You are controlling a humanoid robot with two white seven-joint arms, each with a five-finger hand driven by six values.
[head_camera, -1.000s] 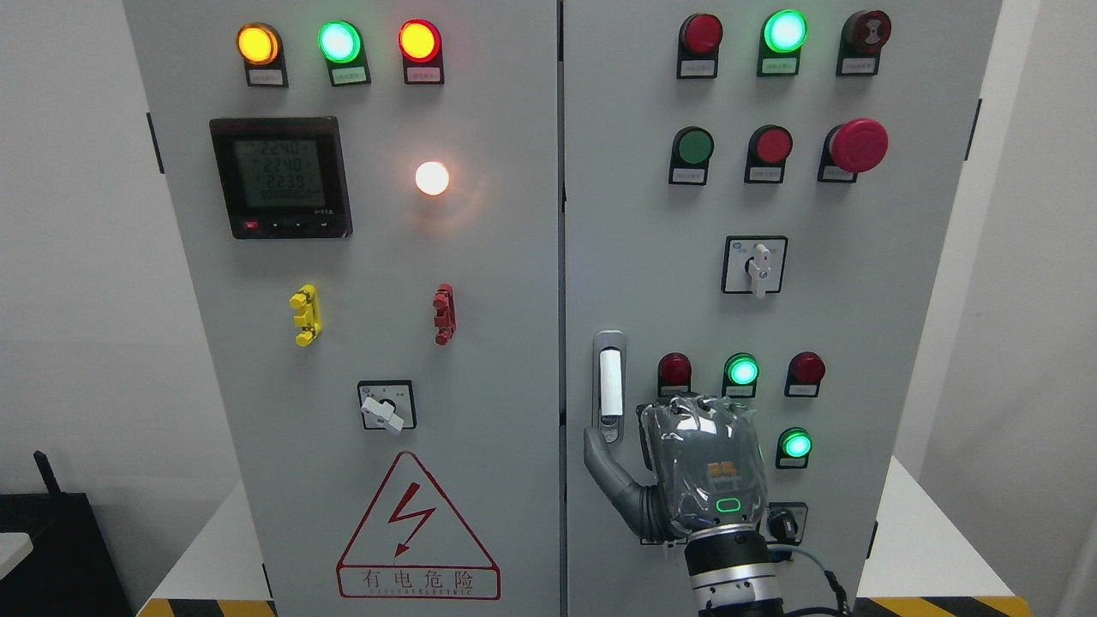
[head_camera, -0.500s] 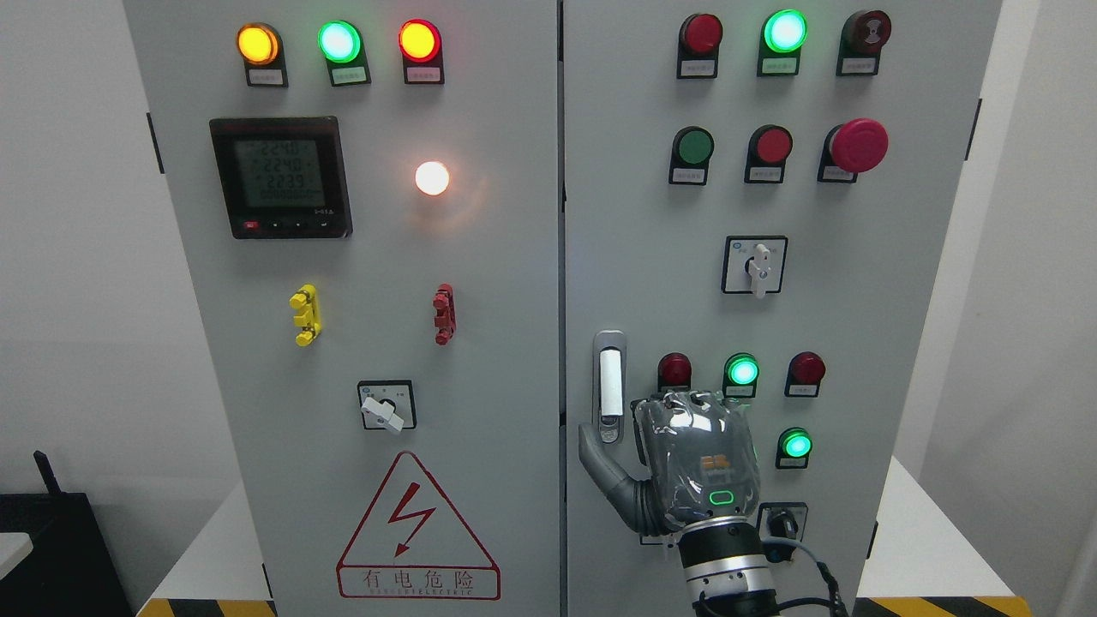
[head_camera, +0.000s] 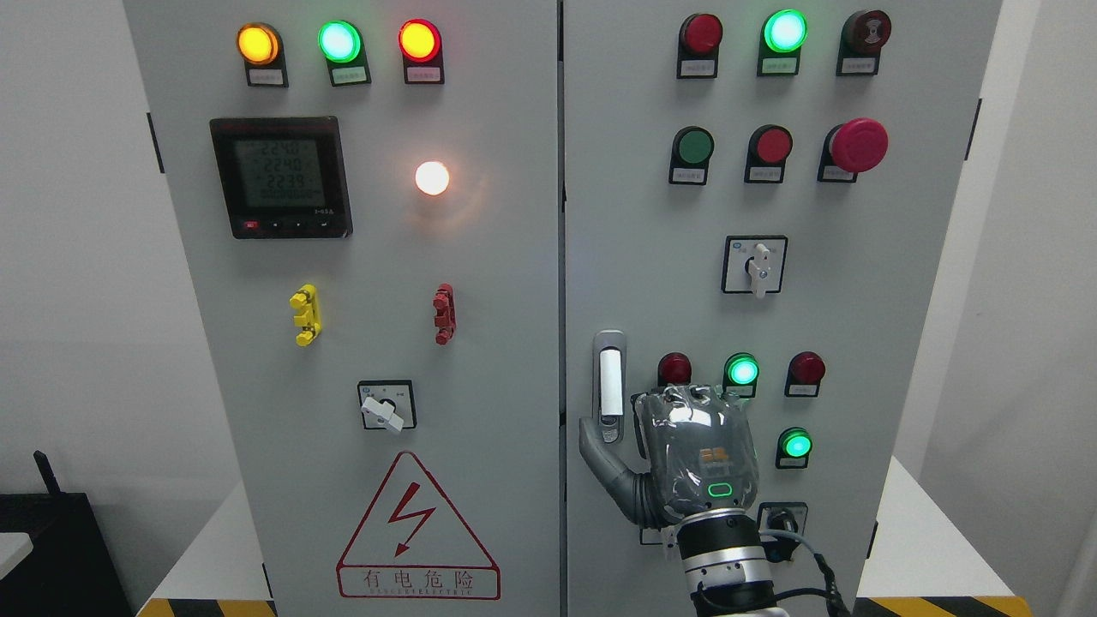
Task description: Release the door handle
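Note:
The grey door handle (head_camera: 609,386), with a white grip and a keyhole at its lower end, is mounted upright on the left edge of the cabinet's right door (head_camera: 651,257). My right hand (head_camera: 690,454) comes up from the bottom edge, its back toward the camera, just right of and below the handle. Its thumb (head_camera: 597,450) is spread out to the left, with the tip beside the handle's lower end. The hand holds nothing and does not wrap the handle. The other fingers point at the door and are mostly hidden behind the hand. The left arm is out of view.
The right door carries indicator lamps (head_camera: 741,370), push buttons, a red emergency button (head_camera: 857,144) and a rotary switch (head_camera: 755,265). The left door (head_camera: 480,343) has a meter (head_camera: 281,176), lamps, a switch and a warning triangle (head_camera: 416,527). A white wall stands on both sides.
My right hand has barely moved, staying beside the handle's lower end. The handle and doors have not moved.

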